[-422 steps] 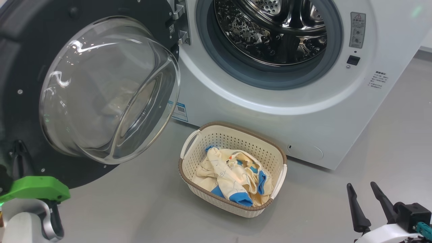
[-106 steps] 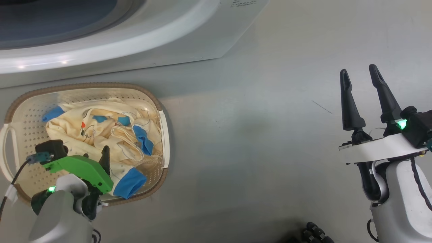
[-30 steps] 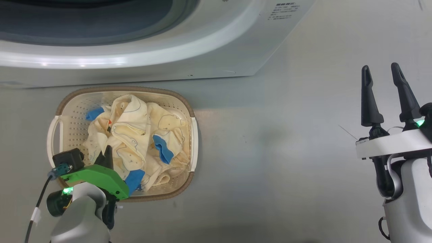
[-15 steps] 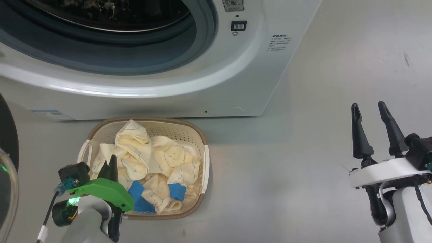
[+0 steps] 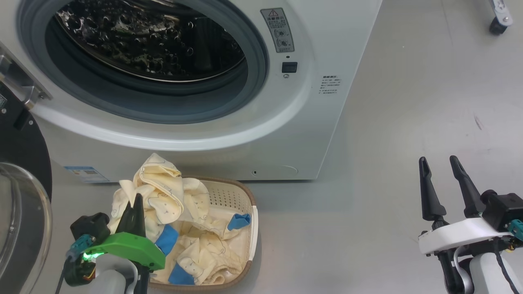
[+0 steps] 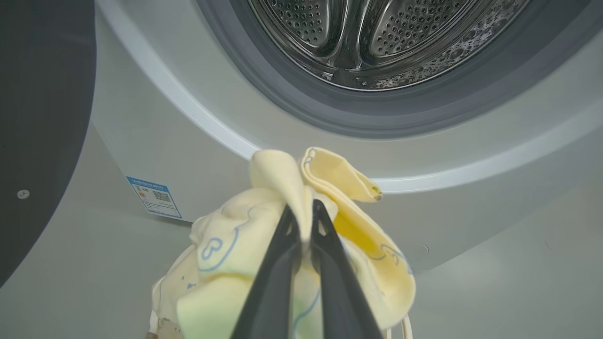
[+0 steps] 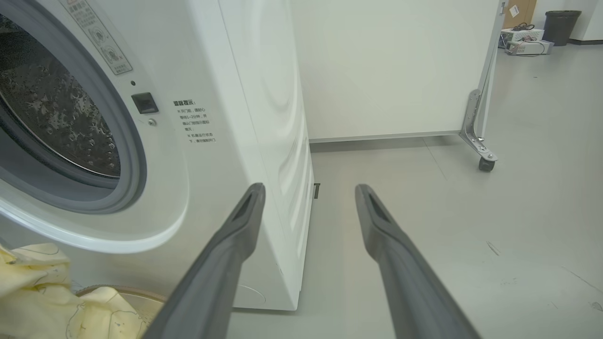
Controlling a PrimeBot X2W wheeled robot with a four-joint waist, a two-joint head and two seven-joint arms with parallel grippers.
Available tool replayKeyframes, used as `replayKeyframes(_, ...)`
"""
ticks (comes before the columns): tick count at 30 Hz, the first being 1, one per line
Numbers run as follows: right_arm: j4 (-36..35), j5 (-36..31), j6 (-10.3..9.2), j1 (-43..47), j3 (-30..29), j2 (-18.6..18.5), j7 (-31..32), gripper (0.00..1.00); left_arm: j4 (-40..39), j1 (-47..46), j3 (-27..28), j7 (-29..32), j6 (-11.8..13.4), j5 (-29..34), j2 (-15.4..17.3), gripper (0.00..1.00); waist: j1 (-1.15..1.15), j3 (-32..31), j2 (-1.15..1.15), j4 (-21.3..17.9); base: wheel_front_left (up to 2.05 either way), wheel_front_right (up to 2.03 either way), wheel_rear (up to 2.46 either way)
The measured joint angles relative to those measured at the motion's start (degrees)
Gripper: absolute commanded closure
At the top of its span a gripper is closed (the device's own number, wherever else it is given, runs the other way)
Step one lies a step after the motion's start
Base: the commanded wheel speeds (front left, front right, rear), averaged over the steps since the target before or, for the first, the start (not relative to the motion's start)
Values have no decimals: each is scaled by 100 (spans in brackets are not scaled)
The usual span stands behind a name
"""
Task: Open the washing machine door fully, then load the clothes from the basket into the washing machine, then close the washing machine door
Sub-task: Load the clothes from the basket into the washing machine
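Observation:
The washing machine (image 5: 310,122) stands with its porthole and steel drum (image 5: 147,41) uncovered. Its door (image 5: 24,151) is swung wide at the left edge, black rim and glass bulge showing. On the floor in front sits the cream basket (image 5: 241,204) with the clothes (image 5: 204,245) in it. My left gripper (image 5: 137,202) is shut on a cream-yellow garment (image 5: 159,183) and holds it raised above the basket's left side. In the left wrist view the fingers (image 6: 304,207) pinch a fold of that garment (image 6: 221,240) just below the porthole (image 6: 377,47). My right gripper (image 5: 437,160) stands open and empty over bare floor at the right.
A white partition panel (image 7: 386,70) on a caster (image 7: 485,162) stands behind the washer's right side. The caster also shows at the top right of the head view (image 5: 496,22). Grey floor (image 5: 408,102) lies to the right of the machine.
The head camera has tilted up, bringing the drum and door into view. My left gripper has lifted the held garment higher out of the basket. The right gripper stays open.

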Motion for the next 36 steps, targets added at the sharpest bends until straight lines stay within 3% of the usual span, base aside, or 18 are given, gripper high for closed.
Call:
replayKeyframes(11, -2, 2, 0, 341, -5, 19, 0, 0, -1067, 727, 90, 0, 226, 167, 10, 100, 0, -572, 0, -38, 0, 0, 0)
replayKeyframes(26, -85, 0, 0, 838, 25, -22, 0, 0, -1796, 1805, 64, 0, 516, 571, 37, 100, 0, -1243, 0, -136, 0, 0, 0)
replayKeyframes(36, -177, 0, 0, 921, 36, -54, 0, 0, -2256, 2145, 78, 0, 637, 595, 46, 100, 0, -1351, 0, -195, 0, 0, 0)
